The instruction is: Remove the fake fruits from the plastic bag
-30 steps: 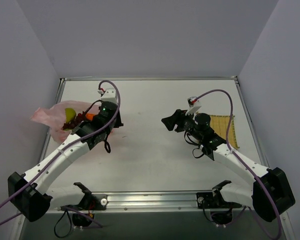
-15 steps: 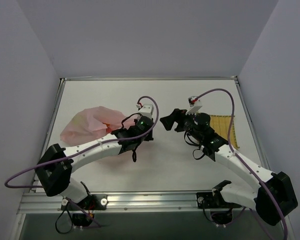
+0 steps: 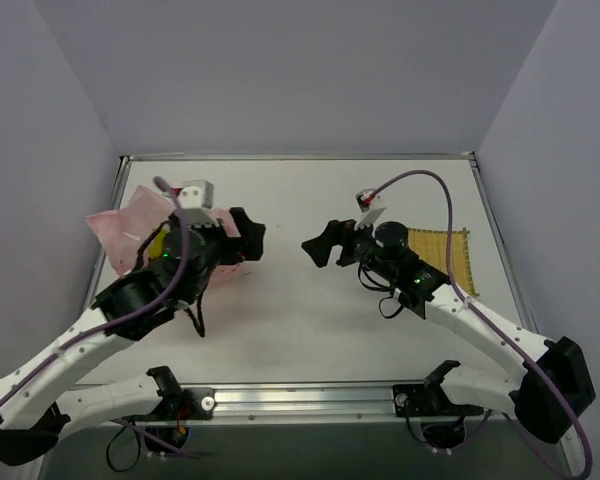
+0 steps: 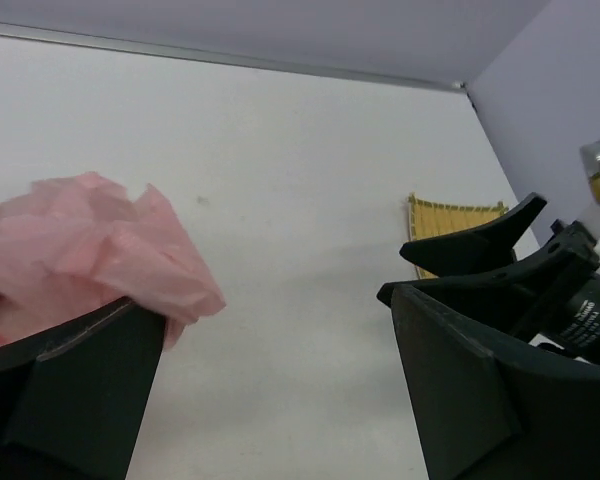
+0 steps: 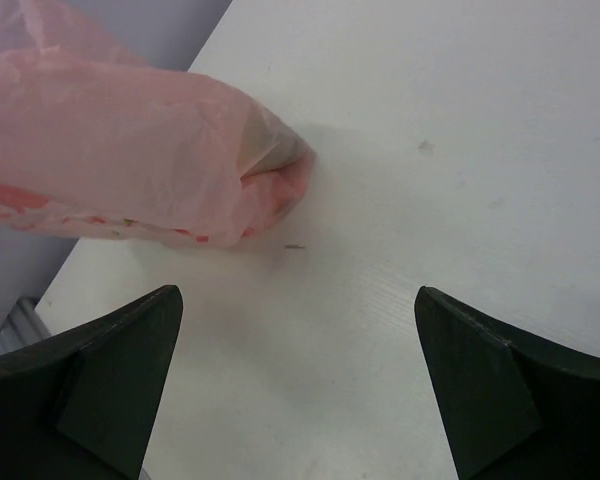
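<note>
The pink plastic bag (image 3: 115, 222) lies crumpled at the left of the table, partly under my left arm. A lime-green fruit (image 3: 160, 243) shows through it; the other fake fruits are hidden. My left gripper (image 3: 252, 238) is open just right of the bag, with nothing between its fingers. In the left wrist view a fold of the bag (image 4: 90, 250) rests against the left finger (image 4: 80, 390). My right gripper (image 3: 316, 244) is open mid-table and points at the bag. In the right wrist view the bag (image 5: 120, 150) lies ahead of the gripper (image 5: 295, 390), apart from it.
A yellow woven mat (image 3: 448, 255) lies at the right, behind the right arm, and also shows as a yellow mat (image 4: 455, 215) in the left wrist view. The two grippers face each other across a short gap. Walls stand on three sides of the table.
My left gripper went from shut to wide open, and its arm swung right, then back over the bag. The bag lies further left again. My right gripper opened wider and moved slightly left.
</note>
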`<action>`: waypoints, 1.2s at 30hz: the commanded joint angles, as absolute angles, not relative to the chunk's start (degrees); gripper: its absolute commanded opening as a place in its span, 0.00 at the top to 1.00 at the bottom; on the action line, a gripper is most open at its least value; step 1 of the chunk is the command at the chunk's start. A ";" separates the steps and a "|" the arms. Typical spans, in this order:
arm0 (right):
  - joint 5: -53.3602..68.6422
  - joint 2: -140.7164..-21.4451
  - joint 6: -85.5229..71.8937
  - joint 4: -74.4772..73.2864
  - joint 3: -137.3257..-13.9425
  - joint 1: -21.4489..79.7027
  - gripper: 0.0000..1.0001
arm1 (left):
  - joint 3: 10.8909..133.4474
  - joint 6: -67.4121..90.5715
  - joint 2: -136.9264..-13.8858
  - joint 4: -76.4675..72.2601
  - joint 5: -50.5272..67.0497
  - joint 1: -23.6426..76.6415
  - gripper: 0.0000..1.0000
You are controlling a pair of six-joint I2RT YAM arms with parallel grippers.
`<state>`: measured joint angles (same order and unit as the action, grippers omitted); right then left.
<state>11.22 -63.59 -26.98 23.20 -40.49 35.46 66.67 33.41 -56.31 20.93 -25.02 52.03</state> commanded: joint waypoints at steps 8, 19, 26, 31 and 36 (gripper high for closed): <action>13.28 -77.25 -20.39 25.84 -58.00 52.19 0.00 | 69.61 34.37 -39.02 41.57 -33.23 51.15 0.07; 10.01 -86.28 -16.79 23.65 -68.80 58.97 0.00 | 80.23 33.91 -41.67 53.37 -49.36 51.07 0.11; 3.28 -100.08 -13.62 18.81 -82.43 58.80 0.00 | 80.77 43.77 -34.37 68.37 -63.36 50.98 0.13; -2.73 -106.68 -13.70 20.13 -87.70 57.48 0.05 | 80.07 44.65 -35.94 73.19 -68.18 50.80 0.12; -3.95 -107.67 -15.81 24.07 -85.27 54.33 0.87 | 76.12 49.40 -39.72 74.47 -69.09 50.80 0.05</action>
<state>-0.08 -109.40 -14.87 19.51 -85.14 56.58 77.76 46.72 -35.81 71.46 -66.24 50.87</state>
